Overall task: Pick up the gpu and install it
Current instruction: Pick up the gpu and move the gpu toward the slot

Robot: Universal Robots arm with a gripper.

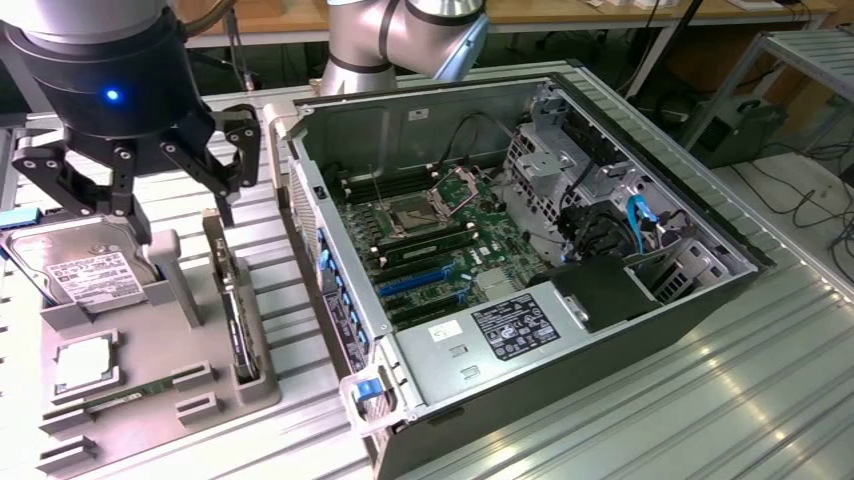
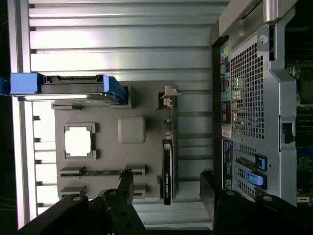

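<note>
Gpu point(image 1: 238, 310) stands edgewise in grey tray point(image 1: 160, 345) on ribbed table point(image 1: 747, 390).

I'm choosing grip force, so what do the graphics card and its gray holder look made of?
Graphics card: seemingly circuit board, seen edge-on and dark, with a pale shiny metal bracket at one end. Holder: likely plastic, judging by its uniform matte gray surface.

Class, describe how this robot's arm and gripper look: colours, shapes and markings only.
The arm is rounded silver-grey tubing with a grey joint cap. The gripper has a black cylindrical body, a small glowing blue light and two black jointed linkage fingers.
</note>
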